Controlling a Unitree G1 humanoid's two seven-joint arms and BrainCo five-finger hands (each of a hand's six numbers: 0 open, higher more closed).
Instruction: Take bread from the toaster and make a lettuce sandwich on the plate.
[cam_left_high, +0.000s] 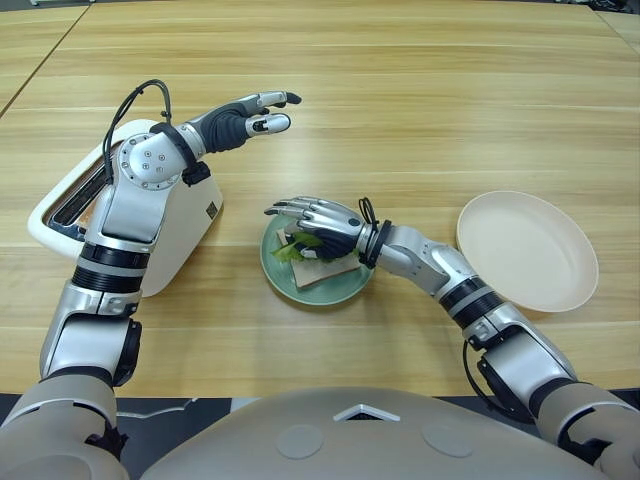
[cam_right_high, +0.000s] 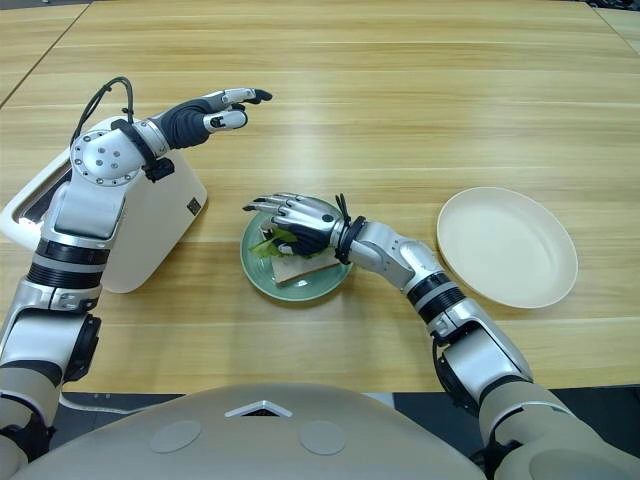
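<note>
One toaster (cam_left_high: 180, 240), white, smooth and round-cornered, is found at 9 o'clock of the green plate (cam_left_high: 340, 295) on a wood-grain table (cam_left_high: 400, 100). The left hand (cam_left_high: 240, 120) is held over the table at 1 o'clock of the toaster, fingers spread wide, nothing gripped. Two round plates are counted. The green plate, small and glossy, is placed centrally; one square bread slice (cam_left_high: 325, 272) is laid flat on it, with crinkled green lettuce (cam_left_high: 298, 248) at its 10 o'clock corner. The right hand (cam_left_high: 325, 222) is held open over the lettuce. The cream plate (cam_left_high: 527, 250), larger and matte, is set at 3 o'clock, apart.
</note>
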